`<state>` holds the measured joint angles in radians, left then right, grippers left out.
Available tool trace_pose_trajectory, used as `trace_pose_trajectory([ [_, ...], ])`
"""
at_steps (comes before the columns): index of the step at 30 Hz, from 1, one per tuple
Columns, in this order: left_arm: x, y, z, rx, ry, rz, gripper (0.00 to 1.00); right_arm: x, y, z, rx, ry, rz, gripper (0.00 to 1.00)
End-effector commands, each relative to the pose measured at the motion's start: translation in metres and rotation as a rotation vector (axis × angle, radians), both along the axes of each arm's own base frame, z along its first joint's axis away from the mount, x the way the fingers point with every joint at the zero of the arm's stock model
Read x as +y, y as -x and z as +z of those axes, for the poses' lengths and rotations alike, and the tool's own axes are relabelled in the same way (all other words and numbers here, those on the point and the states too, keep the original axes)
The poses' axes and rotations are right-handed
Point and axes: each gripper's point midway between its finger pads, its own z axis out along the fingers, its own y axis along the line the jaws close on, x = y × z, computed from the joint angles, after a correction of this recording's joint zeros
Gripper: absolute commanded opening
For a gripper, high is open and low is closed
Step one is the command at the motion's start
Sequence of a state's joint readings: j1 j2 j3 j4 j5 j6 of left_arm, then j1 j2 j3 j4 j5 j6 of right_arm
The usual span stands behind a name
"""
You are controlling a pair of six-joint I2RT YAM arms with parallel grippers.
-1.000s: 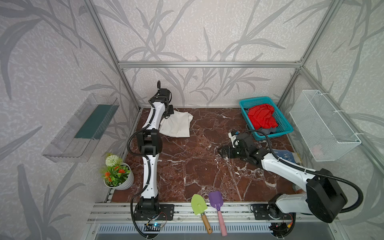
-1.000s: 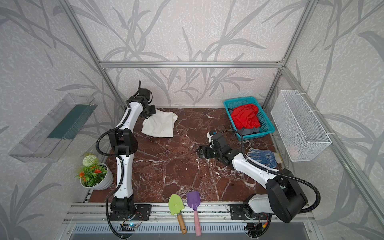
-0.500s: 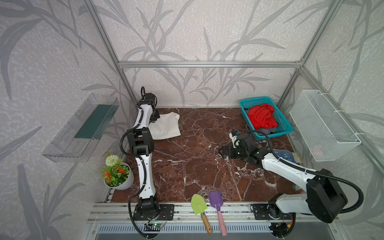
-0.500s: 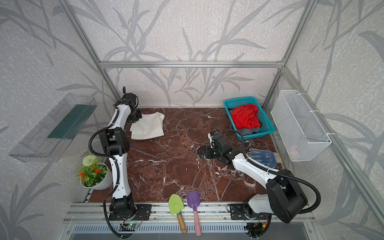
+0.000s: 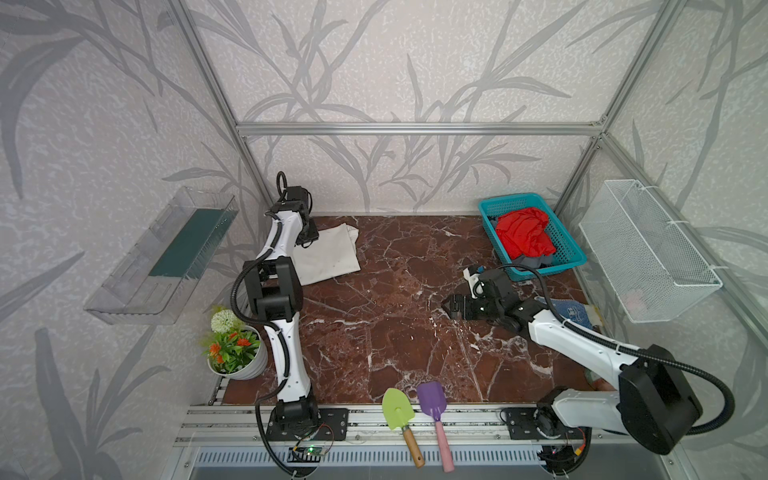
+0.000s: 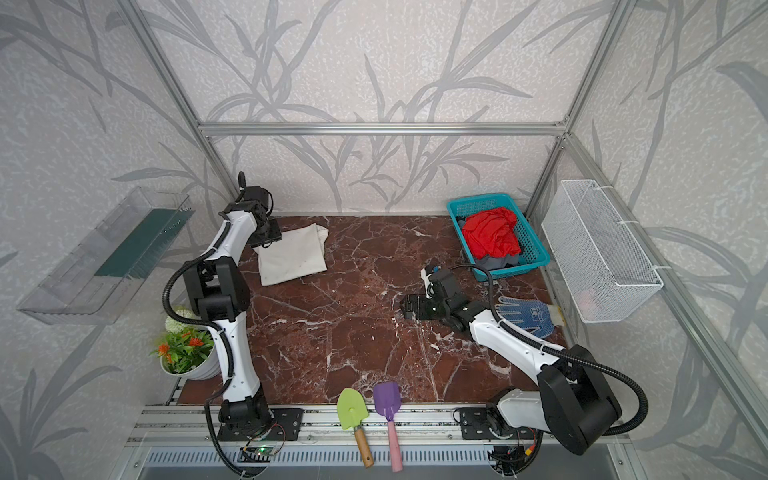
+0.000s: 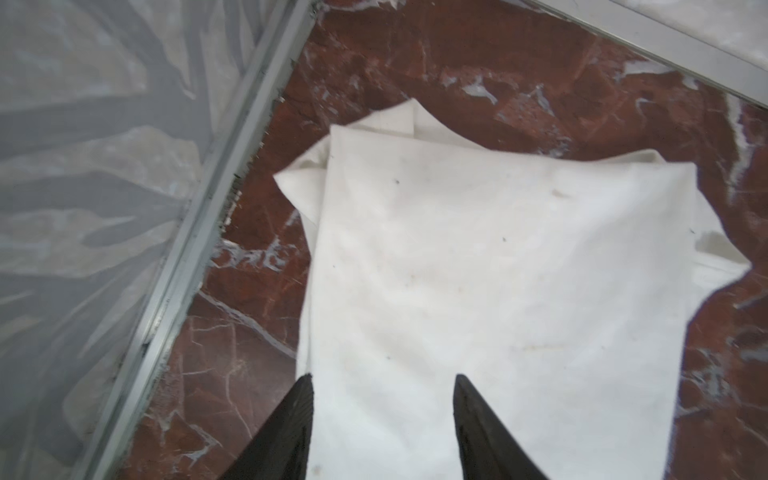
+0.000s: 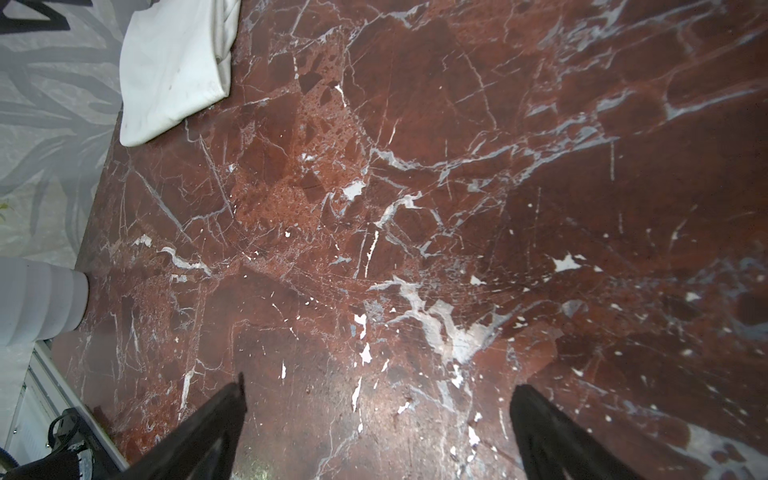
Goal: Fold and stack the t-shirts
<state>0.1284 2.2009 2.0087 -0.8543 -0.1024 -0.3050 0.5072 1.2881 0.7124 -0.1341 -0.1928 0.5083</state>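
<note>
A cream-white t-shirt (image 5: 332, 255) (image 6: 293, 257) lies folded flat at the table's back left, print hidden. My left gripper (image 5: 309, 243) (image 6: 269, 240) hovers over its left edge. In the left wrist view that gripper (image 7: 382, 378) is open, with the white t-shirt (image 7: 478, 270) lying loose under the jaws. A red t-shirt (image 5: 523, 237) (image 6: 492, 235) is bunched on top of a dark grey t-shirt (image 5: 534, 262) in the teal basket (image 5: 548, 270) at the back right. My right gripper (image 5: 448, 307) (image 8: 380, 386) is open and empty, low over bare marble mid-right.
A blue-and-white glove (image 5: 569, 309) lies right of the right arm. A wire basket (image 5: 648, 253) hangs on the right wall and a clear tray (image 5: 166, 253) on the left wall. A flower pot (image 5: 235, 353) stands front left. Green (image 5: 398, 409) and purple (image 5: 432, 401) shovels lie on the front rail.
The left gripper dragged the white t-shirt leftward toward the back corner, then opened and let go of it. The right arm has moved slightly to the right.
</note>
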Motion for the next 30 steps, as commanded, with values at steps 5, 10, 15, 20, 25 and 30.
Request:
trace_pose_trajectory([
  [5, -0.064, 0.054, 0.032, -0.221, 0.266, -0.064, 0.65, -0.064, -0.003, 0.009, -0.014, 0.051, -0.144, 0.99],
  [10, -0.068, 0.106, 0.020, -0.200, 0.255, -0.011, 0.66, -0.088, 0.001, 0.006, -0.025, 0.012, -0.190, 0.99],
  [15, -0.094, 0.165, -0.003, -0.161, 0.230, -0.037, 0.69, -0.108, 0.018, -0.003, -0.020, 0.112, -0.207, 0.99],
  [20, -0.081, 0.210, 0.019, -0.301, -0.038, -0.072, 0.95, -0.156, 0.019, 0.018, -0.303, 0.234, -0.394, 0.99],
  [25, -0.034, 0.231, 0.031, -0.426, -0.344, 0.052, 0.99, -0.194, 0.013, 0.066, -0.815, 0.199, -0.627, 0.99],
  [30, -0.048, 0.202, 0.012, -0.554, -0.376, -0.087, 0.99, -0.195, 0.005, 0.025, -0.697, 0.393, -0.523, 0.99],
])
